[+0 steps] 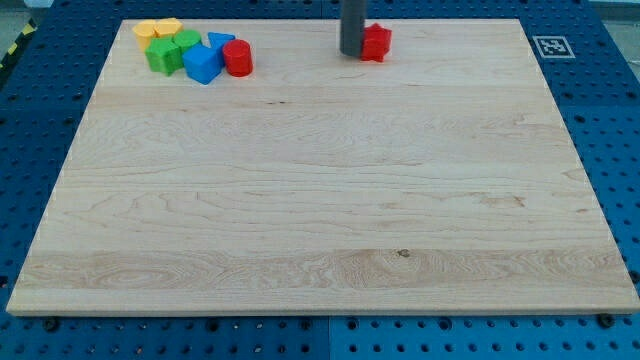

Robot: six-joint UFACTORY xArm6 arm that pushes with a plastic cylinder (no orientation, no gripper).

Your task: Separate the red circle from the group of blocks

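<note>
A red circle block (238,57) sits at the right end of a tight group at the view's top left. Touching its left side are a blue block (203,64) and a second blue block (220,41) just behind. Further left are two green blocks (163,55) (187,40) and two yellow blocks (147,30) (168,25). A separate red block (376,42) sits alone at the top centre. My tip (352,52) rests against that lone red block's left side, far to the right of the group.
The wooden board (320,200) lies on a blue pegboard table (610,120). A fiducial marker (549,45) is at the board's top right corner.
</note>
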